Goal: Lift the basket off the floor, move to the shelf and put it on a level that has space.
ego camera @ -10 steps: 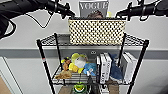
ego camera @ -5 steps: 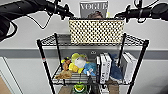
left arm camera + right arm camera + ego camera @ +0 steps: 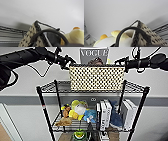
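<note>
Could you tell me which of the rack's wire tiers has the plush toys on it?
The tier below the top one: plush toys sit there beside upright white books, whereas the top tier has the basket over it.

**One readable word: "VOGUE"**

Printed in large white capitals across the top of a magazine cover (image 3: 94,55), standing upright inside the basket (image 3: 96,78) on the top tier of the shelf (image 3: 140,107). Lower part of the cover hidden by the basket's rim. No lettering legible on the white books (image 3: 104,114) on the tier below, spines too blurred to make out. Nothing readable on the plush toys (image 3: 77,110) either. No text, labels or numbers visible in either wrist view.
</note>
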